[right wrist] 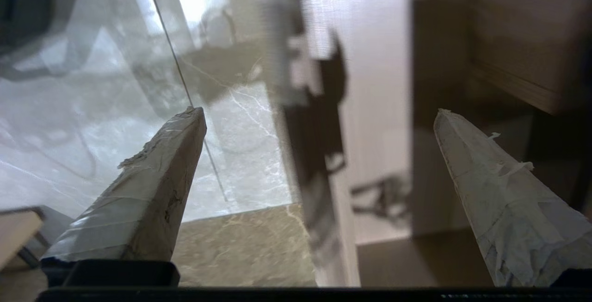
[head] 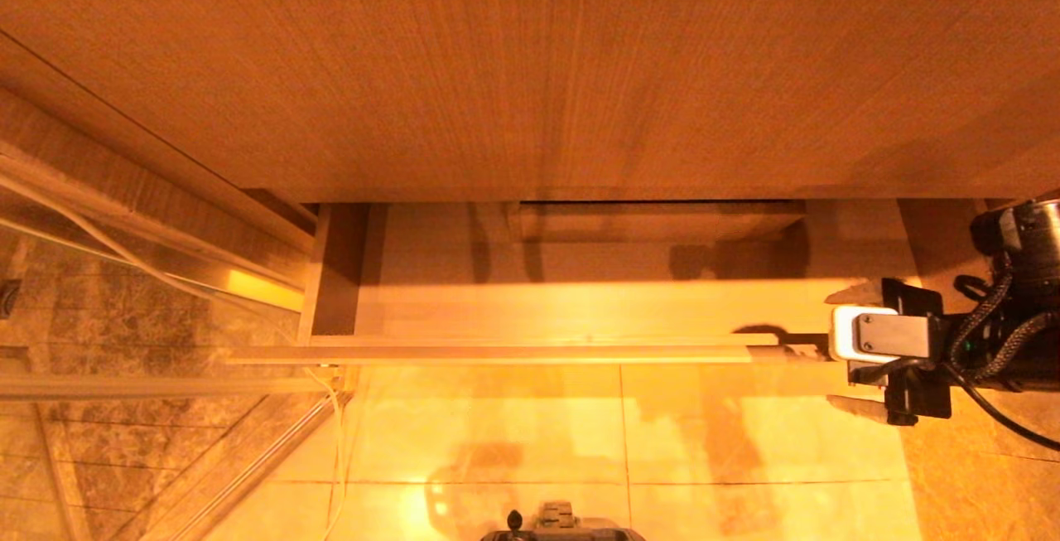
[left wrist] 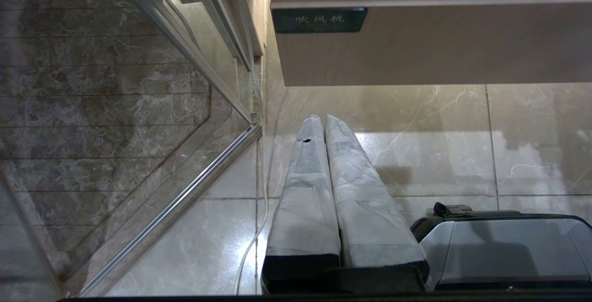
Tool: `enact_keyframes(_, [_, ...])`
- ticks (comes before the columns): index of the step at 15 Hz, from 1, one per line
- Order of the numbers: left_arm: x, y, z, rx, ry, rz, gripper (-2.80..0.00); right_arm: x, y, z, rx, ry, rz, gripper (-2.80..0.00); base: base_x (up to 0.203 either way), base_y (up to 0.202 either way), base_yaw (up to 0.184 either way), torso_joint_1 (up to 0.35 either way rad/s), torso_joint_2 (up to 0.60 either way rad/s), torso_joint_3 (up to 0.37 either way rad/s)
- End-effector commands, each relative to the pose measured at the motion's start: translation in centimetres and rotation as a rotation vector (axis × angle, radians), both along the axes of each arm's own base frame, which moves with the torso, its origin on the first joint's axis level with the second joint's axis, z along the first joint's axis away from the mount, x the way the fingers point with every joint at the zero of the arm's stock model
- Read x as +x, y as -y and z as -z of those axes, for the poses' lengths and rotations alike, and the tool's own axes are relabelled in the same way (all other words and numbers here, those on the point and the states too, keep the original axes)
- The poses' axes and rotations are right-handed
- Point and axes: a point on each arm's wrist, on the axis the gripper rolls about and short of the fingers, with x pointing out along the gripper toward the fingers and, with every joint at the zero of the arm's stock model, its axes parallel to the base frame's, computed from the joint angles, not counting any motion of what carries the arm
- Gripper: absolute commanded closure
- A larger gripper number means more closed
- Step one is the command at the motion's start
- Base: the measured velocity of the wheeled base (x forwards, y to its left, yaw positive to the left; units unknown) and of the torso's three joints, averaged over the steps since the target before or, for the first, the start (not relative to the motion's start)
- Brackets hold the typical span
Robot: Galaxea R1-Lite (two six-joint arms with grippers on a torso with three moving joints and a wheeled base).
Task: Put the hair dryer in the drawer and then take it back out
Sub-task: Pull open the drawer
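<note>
Taped pale fingers of the right gripper (head: 840, 349) are standing wide apart and gripping nothing. One fingertip is hanging over the inside of the drawer (head: 530, 353) and the other over the floor tiles (head: 497, 433), so the drawer's front panel is passing between them at its far right end. Whether either finger is touching the panel cannot be told.

The drawer is sitting pulled out from under the wood-grain countertop (head: 530, 69). The part of its floor that is showing is carrying no object, and shadow is covering the boxed cut-out at its back. The hair dryer is appearing in none of the three views, so its place cannot be given.

The left gripper (left wrist: 323, 119) is hanging parked with its fingers pressed together, pointing at the floor near the drawer's left end, below a small dark label (left wrist: 319, 20) on the panel face. A glass partition (head: 124, 441) is standing to the left.

Judgement: the arm is working empty at the drawer's edge, and the dryer has yet to be found. To do the step well, the robot should be:

- lifting the fingers clear of the front panel before swinging, so the drawer is not being dragged or nudged shut;
- bringing the dryer into view before committing to a reach;
- keeping the fingers spread wide for the round barrel;
- avoiding the loose cord when closing.
</note>
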Motion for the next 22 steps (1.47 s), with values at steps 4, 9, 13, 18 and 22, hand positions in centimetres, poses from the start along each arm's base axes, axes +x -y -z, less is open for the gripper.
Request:
enact_keyframes(4, [0.0, 0.0, 0.0, 0.000, 0.002, 0.000, 0.00, -3.5, 0.4, -2.9, 0.035, 0.094, 0.034, -2.80, 0.000, 0.000, 0.000, 0.000, 0.00, 0.000])
enact_keyframes(9, [0.0, 0.0, 0.0, 0.000, 0.001, 0.000, 0.00, -4.6, 1.3, -4.0, 0.041, 0.136, 0.082, -2.80, 0.000, 0.000, 0.000, 0.000, 0.00, 0.000])
enact_keyframes(13, [0.0, 0.0, 0.0, 0.000, 0.000, 0.000, 0.00, -5.9, 1.4, -4.7, 0.046, 0.135, 0.081, 0.00, 0.000, 0.000, 0.000, 0.000, 0.00, 0.000])
enact_keyframes(18, [0.0, 0.0, 0.0, 0.000, 0.000, 0.000, 0.00, -8.5, 1.9, -6.3, 0.061, 0.127, 0.212, 0.00, 0.000, 0.000, 0.000, 0.000, 0.00, 0.000])
enact_keyframes(22, [0.0, 0.0, 0.0, 0.000, 0.000, 0.000, 0.00, -10.8, 2.8, -6.4, 0.077, 0.042, 0.350, 0.00, 0.000, 0.000, 0.000, 0.000, 0.00, 0.000])
